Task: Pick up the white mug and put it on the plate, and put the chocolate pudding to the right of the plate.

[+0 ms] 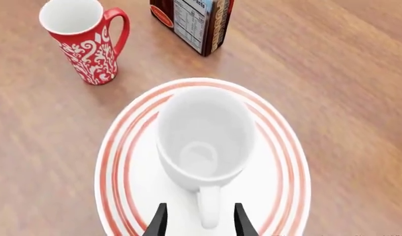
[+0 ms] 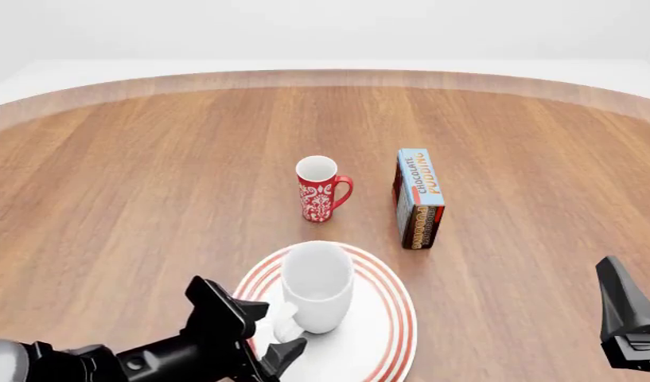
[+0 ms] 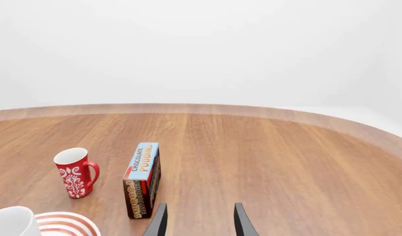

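Standing upright on the plate [image 2: 394, 318] at lower centre, the white mug [image 2: 317, 285] has its handle between the left pincer's [image 2: 274, 334] parted jaws. The right pincer [image 3: 199, 221], also apart, holds nothing.

Red-ringed plate [image 2: 394, 326] — all-white mug [image 2: 317, 286]

left pincer [image 1: 199, 223]: fingers parted, low over table | right pincer [image 3: 199, 221]: fingers parted, raised

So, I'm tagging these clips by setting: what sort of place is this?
Most likely a simulated tabletop test scene, not a real room: a bare wooden table against a blank white backdrop, holding only the plate, the white mug, a red mug and the chocolate pudding.
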`<state>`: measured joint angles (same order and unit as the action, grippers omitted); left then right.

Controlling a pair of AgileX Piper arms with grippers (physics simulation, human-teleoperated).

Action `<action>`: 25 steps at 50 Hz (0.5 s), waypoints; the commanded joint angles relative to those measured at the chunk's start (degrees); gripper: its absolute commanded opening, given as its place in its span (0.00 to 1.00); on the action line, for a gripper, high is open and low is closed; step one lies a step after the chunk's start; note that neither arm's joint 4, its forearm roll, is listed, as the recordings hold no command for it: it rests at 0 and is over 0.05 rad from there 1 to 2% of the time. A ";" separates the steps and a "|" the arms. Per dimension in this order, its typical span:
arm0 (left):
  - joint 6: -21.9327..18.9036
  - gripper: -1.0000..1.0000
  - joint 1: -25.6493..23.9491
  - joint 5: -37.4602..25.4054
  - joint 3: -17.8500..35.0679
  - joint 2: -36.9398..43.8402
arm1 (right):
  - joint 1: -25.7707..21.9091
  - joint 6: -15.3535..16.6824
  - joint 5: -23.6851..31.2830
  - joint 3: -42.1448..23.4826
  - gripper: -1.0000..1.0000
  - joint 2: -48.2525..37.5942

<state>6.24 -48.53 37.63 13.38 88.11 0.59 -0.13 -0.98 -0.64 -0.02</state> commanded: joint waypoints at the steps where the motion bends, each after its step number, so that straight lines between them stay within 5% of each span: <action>1: -0.06 1.00 -0.71 -2.43 -0.03 -3.97 | 0.02 0.01 0.00 0.00 1.00 0.00; 25: -1.23 1.00 1.81 -9.59 -2.04 -19.21 | 0.01 0.02 0.00 0.00 1.00 0.00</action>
<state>5.54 -47.75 31.21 11.99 75.40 0.59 -0.13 -0.98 -0.64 -0.02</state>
